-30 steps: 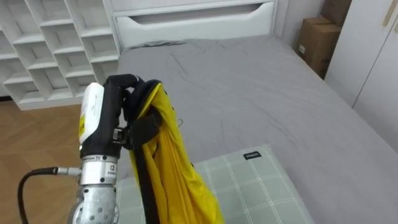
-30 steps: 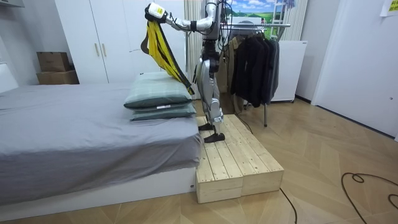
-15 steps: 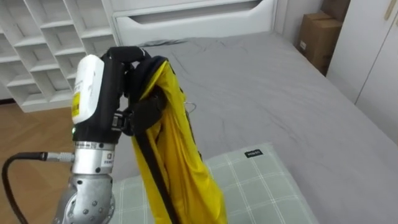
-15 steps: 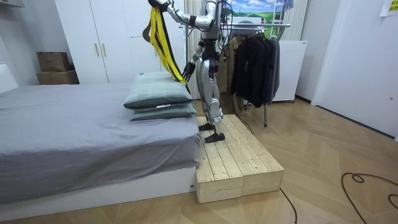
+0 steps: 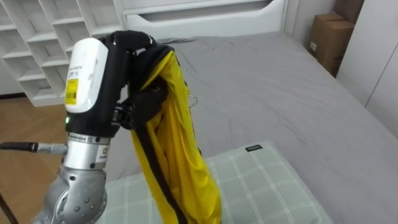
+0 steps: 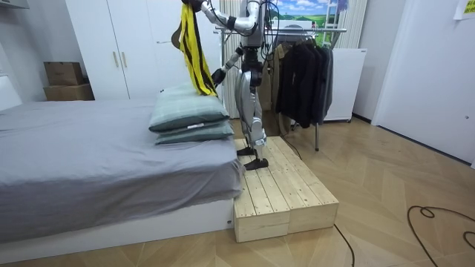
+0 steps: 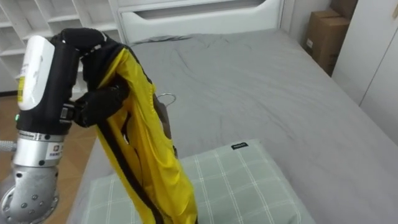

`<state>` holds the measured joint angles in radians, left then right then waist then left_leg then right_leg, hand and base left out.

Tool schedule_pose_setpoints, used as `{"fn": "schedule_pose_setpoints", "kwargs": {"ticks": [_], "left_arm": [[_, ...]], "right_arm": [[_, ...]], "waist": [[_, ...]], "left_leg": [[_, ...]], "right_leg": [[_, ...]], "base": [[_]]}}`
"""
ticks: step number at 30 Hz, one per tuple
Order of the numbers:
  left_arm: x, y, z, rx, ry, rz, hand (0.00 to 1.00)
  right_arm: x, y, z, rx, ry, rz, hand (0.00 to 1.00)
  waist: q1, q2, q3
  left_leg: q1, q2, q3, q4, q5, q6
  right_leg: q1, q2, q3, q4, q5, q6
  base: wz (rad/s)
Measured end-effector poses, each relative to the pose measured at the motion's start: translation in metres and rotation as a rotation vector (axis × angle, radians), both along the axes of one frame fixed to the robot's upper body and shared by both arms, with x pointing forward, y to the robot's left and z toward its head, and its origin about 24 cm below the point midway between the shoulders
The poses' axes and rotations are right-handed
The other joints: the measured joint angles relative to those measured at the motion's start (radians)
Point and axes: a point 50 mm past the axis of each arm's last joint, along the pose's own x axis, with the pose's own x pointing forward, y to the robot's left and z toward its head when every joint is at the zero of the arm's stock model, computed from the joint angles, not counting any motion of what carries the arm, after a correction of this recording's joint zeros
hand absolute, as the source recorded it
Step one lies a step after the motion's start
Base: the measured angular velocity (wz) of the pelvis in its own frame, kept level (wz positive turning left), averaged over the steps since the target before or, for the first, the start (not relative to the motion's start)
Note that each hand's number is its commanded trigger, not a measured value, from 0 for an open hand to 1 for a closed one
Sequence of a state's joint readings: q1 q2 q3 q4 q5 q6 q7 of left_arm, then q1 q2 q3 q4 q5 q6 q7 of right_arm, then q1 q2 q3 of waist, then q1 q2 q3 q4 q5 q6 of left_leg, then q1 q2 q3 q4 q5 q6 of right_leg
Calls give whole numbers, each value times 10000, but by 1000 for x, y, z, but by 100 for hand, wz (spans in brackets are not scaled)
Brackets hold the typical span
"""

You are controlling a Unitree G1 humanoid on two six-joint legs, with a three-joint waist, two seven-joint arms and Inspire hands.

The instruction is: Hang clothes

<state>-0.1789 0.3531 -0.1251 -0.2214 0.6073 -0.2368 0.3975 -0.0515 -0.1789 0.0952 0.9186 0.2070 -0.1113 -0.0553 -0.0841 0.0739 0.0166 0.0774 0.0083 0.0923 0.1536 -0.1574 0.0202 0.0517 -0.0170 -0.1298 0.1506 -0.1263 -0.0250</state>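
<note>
Left robot hand (image 5: 124, 74) up high, curled tight round the yellow garment (image 5: 180, 143), which hangs down over the checked pillow (image 5: 267, 186) on the bed (image 5: 261, 81). Right robot hand (image 6: 216, 76) low beside the pillow; I can't tell whether it's open.

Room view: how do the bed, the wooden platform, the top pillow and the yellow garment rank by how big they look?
Largest first:
1. bed
2. wooden platform
3. top pillow
4. yellow garment.
</note>
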Motion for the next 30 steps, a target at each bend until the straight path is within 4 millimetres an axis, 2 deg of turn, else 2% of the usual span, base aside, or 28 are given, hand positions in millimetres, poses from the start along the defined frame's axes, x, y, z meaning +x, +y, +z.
{"fn": "schedule_pose_setpoints", "kwargs": {"ticks": [6, 13, 19, 30], "left_arm": [[0, 1, 1, 613, -158, 147, 100], [-1, 2, 1, 1154, -271, 309, 100], [0, 2, 1, 1214, -258, 313, 100], [0, 2, 0, 1302, -244, 364, 100]], "right_arm": [[17, 1, 16, 111, -1020, 124, 0], [43, 8, 48, 192, -2737, 573, 0], [58, 27, 73, 445, -4001, 1320, 0], [62, 34, 83, 506, -4450, 1797, 0]], "waist": [[-26, 131, 6], [-25, 255, -3], [35, 316, -6], [98, 319, 6]], "left_leg": [[8, 0, 20, -8, 0, 0], [13, 9, 25, -13, 0, -1], [36, 4, 102, -32, 0, -1], [135, 11, 135, -79, 0, -1]], "right_leg": [[15, 1, -3, -1, 2, -2], [17, 4, -16, 3, 5, -7], [54, 6, -9, 10, 7, -5], [109, 19, -13, 6, 6, -6]], "base": [[0], [0], [0], [1]]}}
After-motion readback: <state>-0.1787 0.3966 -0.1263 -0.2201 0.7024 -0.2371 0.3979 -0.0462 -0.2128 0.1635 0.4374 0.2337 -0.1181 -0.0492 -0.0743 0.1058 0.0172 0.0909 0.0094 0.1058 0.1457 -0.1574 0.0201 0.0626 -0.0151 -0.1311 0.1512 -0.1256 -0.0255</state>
